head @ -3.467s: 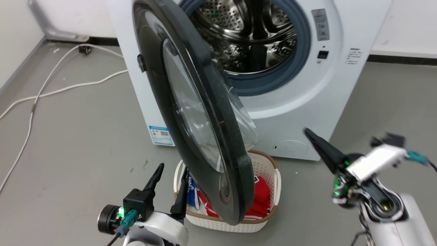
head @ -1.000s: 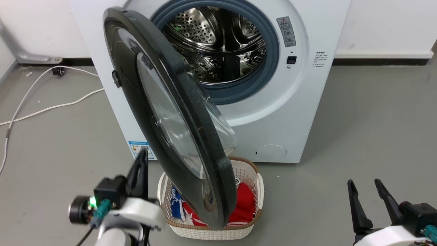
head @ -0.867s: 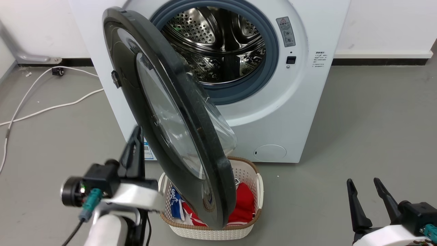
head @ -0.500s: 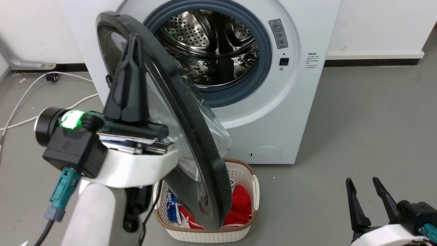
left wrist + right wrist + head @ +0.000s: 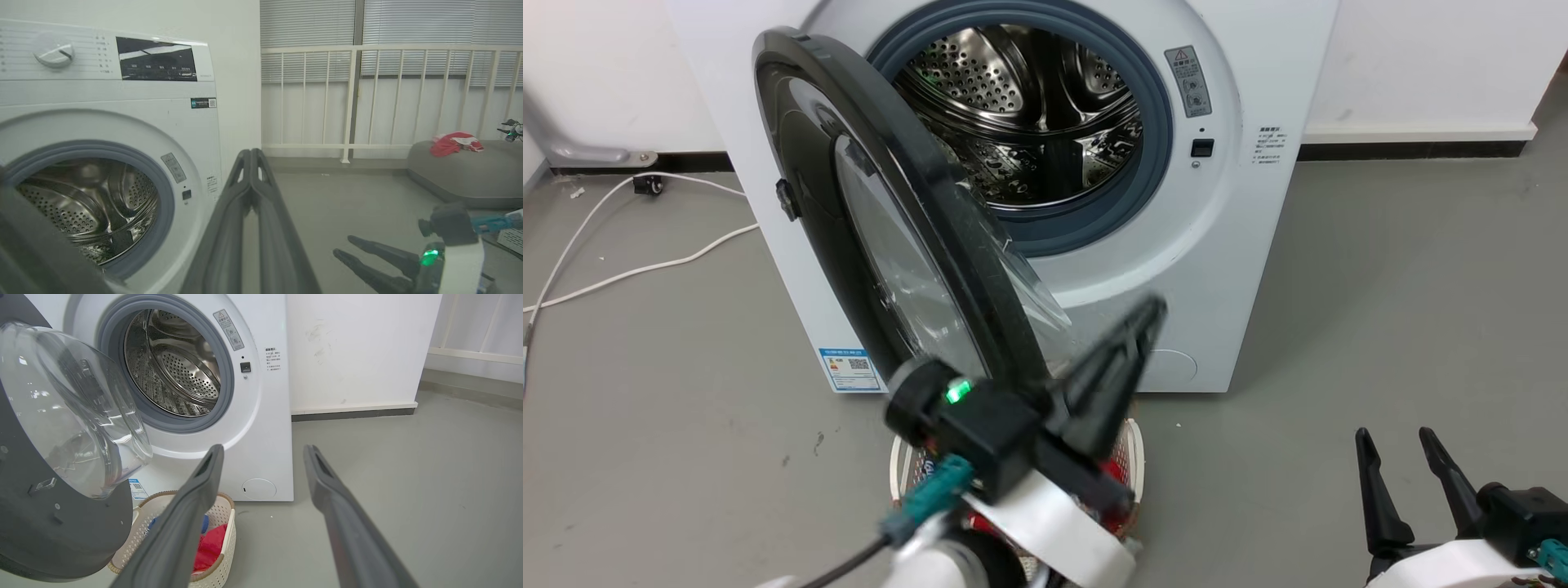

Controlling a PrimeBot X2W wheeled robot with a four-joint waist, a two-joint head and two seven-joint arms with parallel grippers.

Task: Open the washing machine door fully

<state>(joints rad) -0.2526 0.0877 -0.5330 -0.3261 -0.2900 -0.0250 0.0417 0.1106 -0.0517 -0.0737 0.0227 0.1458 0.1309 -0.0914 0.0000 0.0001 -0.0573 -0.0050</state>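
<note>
Door (image 5: 882, 245) stands partway out from washer (image 5: 1241, 269). My L gripper (image 5: 1147, 320), blurred, fingers together, covers door's lower edge and part of basket (image 5: 1134, 441). R gripper (image 5: 1394, 441) spread, low right.

The washing machine (image 5: 1241, 269) is white, the washing machine door (image 5: 890, 237) glossy black around clear glass, the drum (image 5: 1029, 106) perforated steel, and the basket (image 5: 230, 528) cream lattice with red cloth (image 5: 210, 547).

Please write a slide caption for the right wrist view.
Open right claw faces the washing machine, door swung out beside a basket.
</note>
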